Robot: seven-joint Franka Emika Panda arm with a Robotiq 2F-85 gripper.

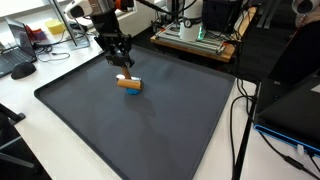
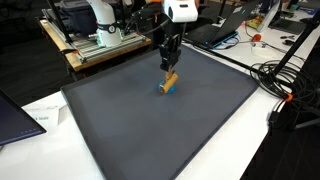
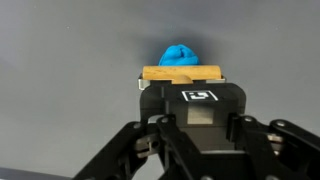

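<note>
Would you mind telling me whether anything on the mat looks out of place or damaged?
Nothing stands out. The wooden block is held in the gripper, above a blue piece on the dark mat, which lies flat with nothing spilled.

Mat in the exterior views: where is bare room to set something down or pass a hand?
Nearly all the grey mat is bare: the wide stretch from the blue piece to the near edge, and both sides of it. Crowded: under the end effector, the electronics past the far edge, the cables beside the mat.

Opposed raised exteriors; wrist behind tool (image 3: 182, 84)
</note>
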